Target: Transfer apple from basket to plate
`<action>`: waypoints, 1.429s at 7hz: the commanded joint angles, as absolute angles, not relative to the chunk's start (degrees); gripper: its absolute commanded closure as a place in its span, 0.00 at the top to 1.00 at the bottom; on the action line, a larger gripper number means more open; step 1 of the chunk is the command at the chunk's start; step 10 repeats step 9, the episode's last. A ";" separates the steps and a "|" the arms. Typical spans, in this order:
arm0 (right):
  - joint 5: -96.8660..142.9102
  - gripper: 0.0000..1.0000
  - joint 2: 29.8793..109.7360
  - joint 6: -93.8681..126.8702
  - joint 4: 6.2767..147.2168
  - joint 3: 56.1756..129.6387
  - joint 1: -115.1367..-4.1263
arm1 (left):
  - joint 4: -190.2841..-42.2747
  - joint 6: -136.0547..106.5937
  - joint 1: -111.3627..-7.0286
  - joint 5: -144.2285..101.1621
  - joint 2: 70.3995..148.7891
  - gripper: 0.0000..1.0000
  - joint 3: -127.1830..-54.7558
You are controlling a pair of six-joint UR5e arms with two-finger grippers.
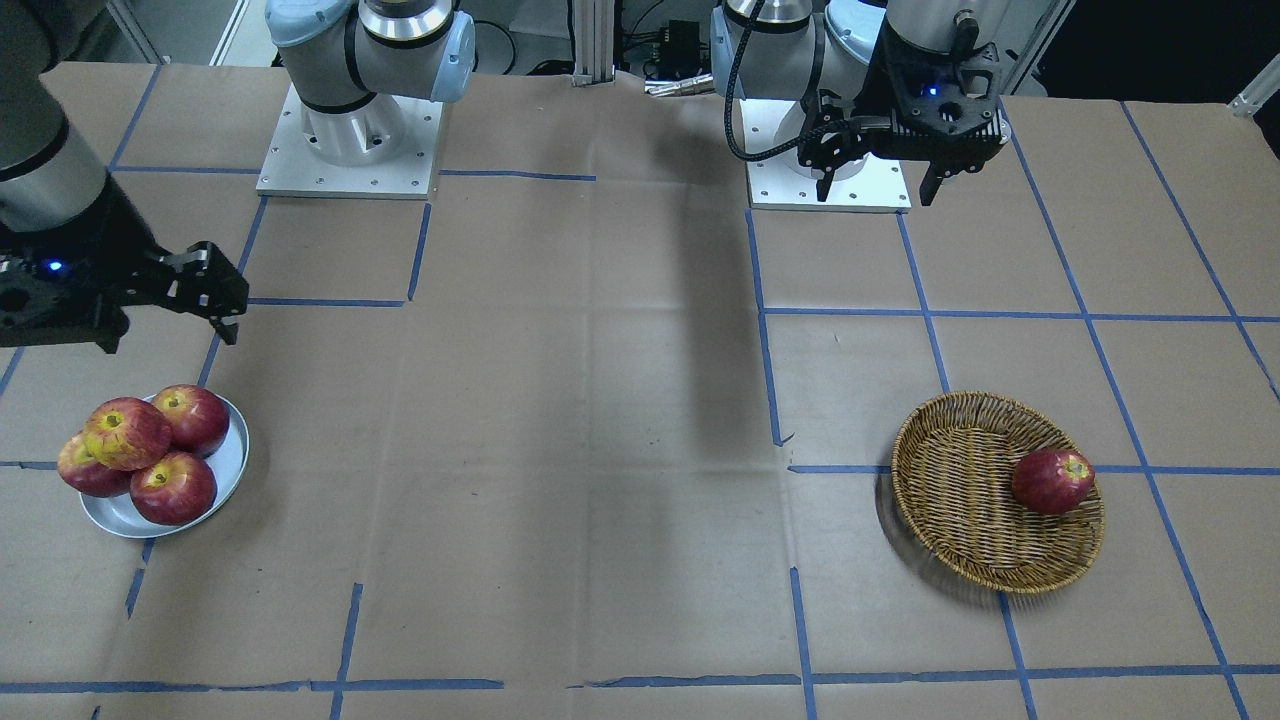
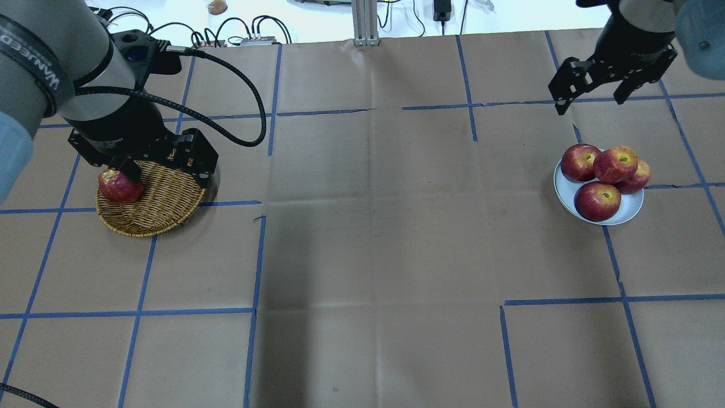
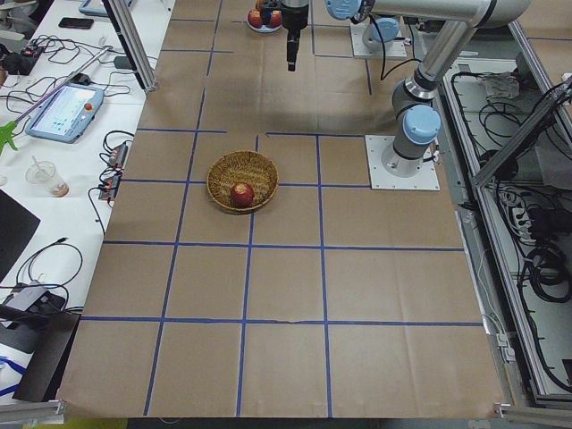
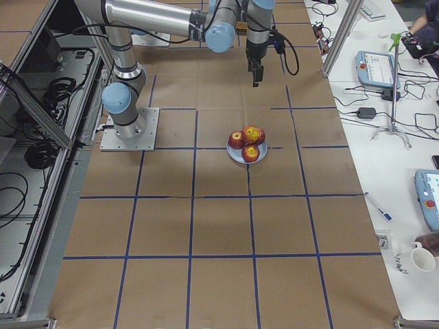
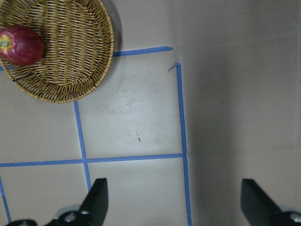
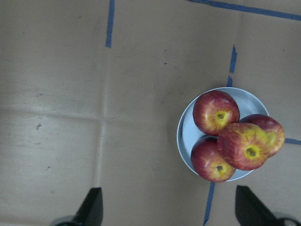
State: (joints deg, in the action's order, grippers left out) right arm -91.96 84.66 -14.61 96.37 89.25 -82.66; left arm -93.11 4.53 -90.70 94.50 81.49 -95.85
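The yellow-patched apple (image 1: 127, 433) lies on top of three dark red apples on the silver plate (image 1: 228, 470). It also shows in the overhead view (image 2: 615, 164) and the right wrist view (image 6: 248, 146), on the plate (image 6: 182, 136). The wicker basket (image 1: 960, 480) holds one dark red apple (image 1: 1052, 480), also in the left wrist view (image 5: 21, 45). My right gripper (image 2: 589, 105) is open and empty, raised beside the plate. My left gripper (image 1: 877, 190) is open and empty, high above the table near the basket (image 5: 70, 56).
Brown paper with blue tape lines covers the table. Both arm bases stand at the robot's edge (image 1: 350, 150). Cables and operator gear lie beyond the table's edges in the side views.
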 commanded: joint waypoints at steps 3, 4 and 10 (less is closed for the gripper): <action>-91.58 1.00 85.61 -6.86 94.75 88.95 -90.09 | -93.16 4.48 -90.70 94.57 81.74 1.00 -95.19; -91.41 1.00 85.61 -6.86 94.83 88.95 -90.09 | -93.16 4.48 -90.70 94.57 81.74 1.00 -95.19; -91.58 1.00 85.61 -6.86 94.83 88.86 -90.00 | -93.08 4.31 -90.70 93.52 81.65 1.00 -95.45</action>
